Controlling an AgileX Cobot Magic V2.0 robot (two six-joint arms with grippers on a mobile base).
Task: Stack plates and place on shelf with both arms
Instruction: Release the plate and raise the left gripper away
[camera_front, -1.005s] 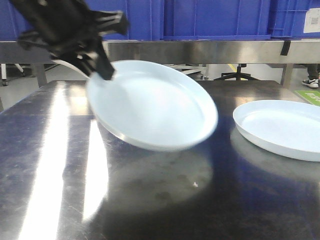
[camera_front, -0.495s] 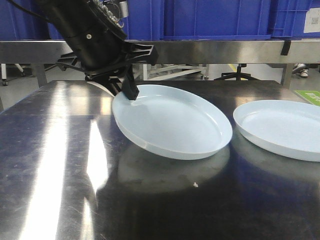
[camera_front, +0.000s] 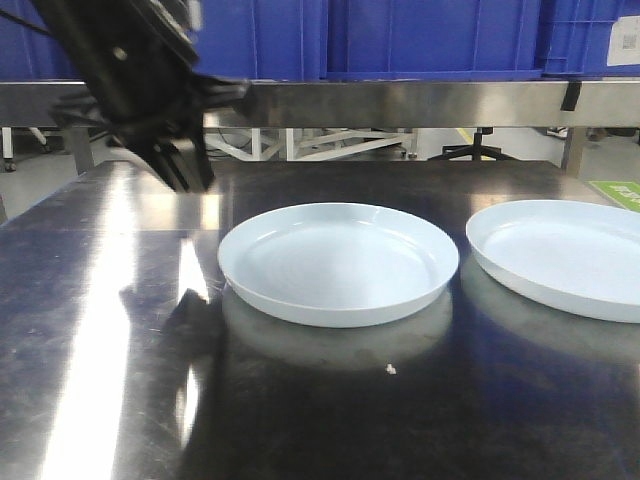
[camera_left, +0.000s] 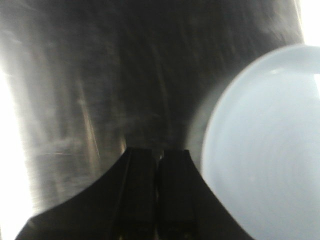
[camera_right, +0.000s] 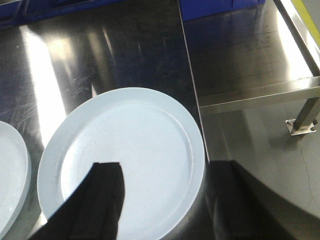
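Glare-streaked steel tabletop (camera_front: 100, 350) carries two plates (camera_front: 338, 262), blue crates (camera_front: 430, 35) behind.

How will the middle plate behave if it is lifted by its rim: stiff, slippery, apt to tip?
The middle plate looks rigid, so it should keep its shape. Its glossy surface and low rim suggest a pinch may slip. Wide and shallow, it would probably tilt when held at one edge.
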